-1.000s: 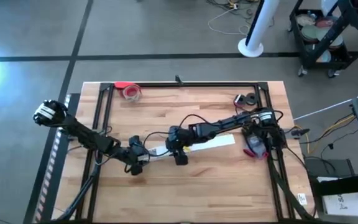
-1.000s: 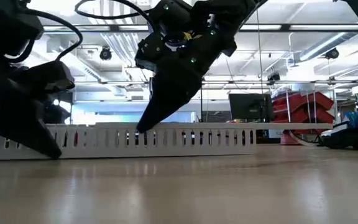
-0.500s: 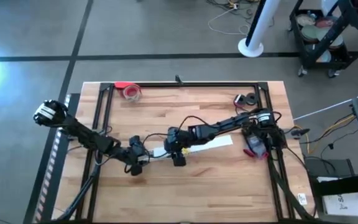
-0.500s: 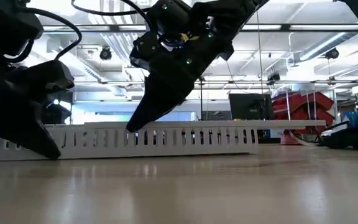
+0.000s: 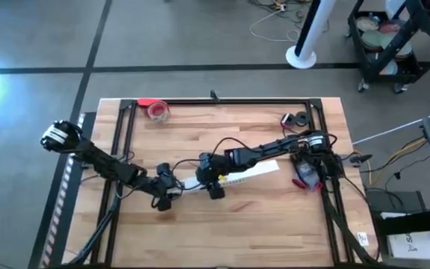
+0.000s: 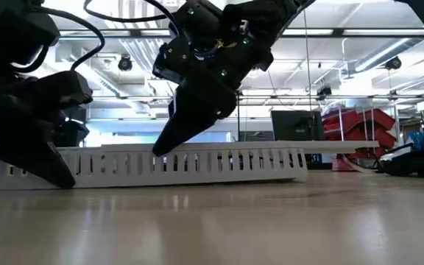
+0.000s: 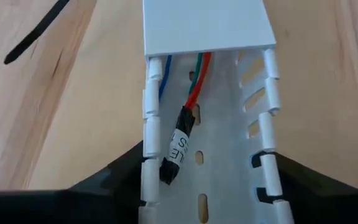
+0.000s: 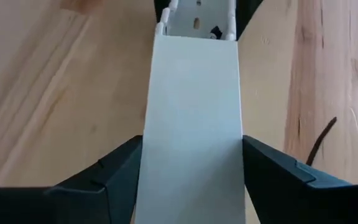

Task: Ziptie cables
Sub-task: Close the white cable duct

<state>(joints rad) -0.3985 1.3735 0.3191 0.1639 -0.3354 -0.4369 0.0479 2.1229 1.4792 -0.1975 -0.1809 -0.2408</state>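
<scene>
Cables (image 7: 191,93) inside duct (image 7: 207,155) | left gripper (image 7: 204,186) clamped on duct | right gripper (image 8: 191,168) clamped on cover (image 8: 194,124)

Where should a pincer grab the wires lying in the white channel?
Grip the wires by the black labelled sleeve at their end, coming straight down from above. Only that end lies exposed; the lid hides the rest, and the channel's slotted walls block a sideways approach.

Wooden table (image 5: 275,224) with slotted duct (image 6: 197,165), perhaps tape (image 5: 157,110)
</scene>
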